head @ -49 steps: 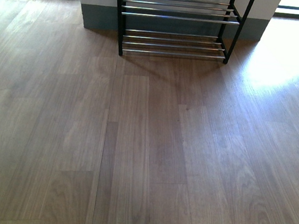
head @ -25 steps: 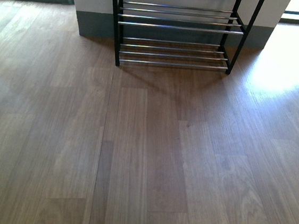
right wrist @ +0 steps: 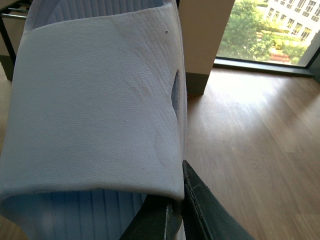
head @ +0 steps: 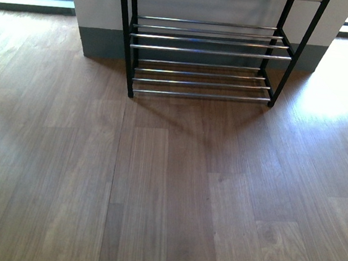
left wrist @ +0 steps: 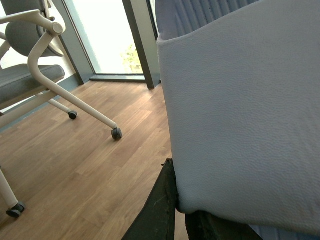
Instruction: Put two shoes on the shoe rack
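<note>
The shoe rack (head: 207, 52), black side frames with chrome rods in tiers, stands against the wall at the top centre of the front view; its tiers hold nothing. Neither arm shows in that view. In the left wrist view my left gripper (left wrist: 179, 207) is shut on the edge of a pale grey-white slide shoe (left wrist: 240, 110), which fills most of the picture. Across in the right wrist view my right gripper (right wrist: 177, 202) is shut on the strap edge of a second white slide shoe (right wrist: 95, 105).
Wooden plank floor (head: 156, 185) stretches from me to the rack. A white wall pillar with grey skirting (head: 96, 41) stands behind the rack. An office chair on castors (left wrist: 45, 85) stands by the window in the left wrist view. A pillar (right wrist: 202, 35) and window show in the right wrist view.
The shoe rack has grown larger and moved down in the front view, and a third tier now shows at the top: I have come closer to it.
</note>
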You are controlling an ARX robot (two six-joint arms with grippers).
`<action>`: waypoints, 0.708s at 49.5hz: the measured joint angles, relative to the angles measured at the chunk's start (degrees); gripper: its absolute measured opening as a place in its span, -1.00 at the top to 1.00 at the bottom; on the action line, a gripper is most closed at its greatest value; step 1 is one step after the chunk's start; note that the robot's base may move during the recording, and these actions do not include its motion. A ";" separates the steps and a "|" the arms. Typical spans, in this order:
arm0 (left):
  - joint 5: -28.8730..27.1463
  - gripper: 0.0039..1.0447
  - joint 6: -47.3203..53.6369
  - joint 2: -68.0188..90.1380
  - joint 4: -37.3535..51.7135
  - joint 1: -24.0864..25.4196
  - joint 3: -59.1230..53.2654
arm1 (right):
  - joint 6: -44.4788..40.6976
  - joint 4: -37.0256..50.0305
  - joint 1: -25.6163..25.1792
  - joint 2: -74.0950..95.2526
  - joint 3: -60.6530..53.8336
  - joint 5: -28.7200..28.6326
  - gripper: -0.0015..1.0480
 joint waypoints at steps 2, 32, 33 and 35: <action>-0.02 0.96 0.00 0.00 0.00 0.00 0.00 | 0.00 0.00 0.00 0.00 0.00 0.00 0.97; 0.22 0.96 0.09 0.00 0.00 0.00 -0.02 | 0.00 -0.02 0.00 0.02 0.00 0.09 0.97; 0.24 0.96 0.09 0.00 0.00 -0.02 -0.02 | 0.00 -0.02 0.00 0.02 -0.04 0.20 0.97; 0.24 0.96 0.11 0.00 0.02 -0.07 -0.02 | 0.00 -0.02 0.00 0.07 -0.04 0.22 0.97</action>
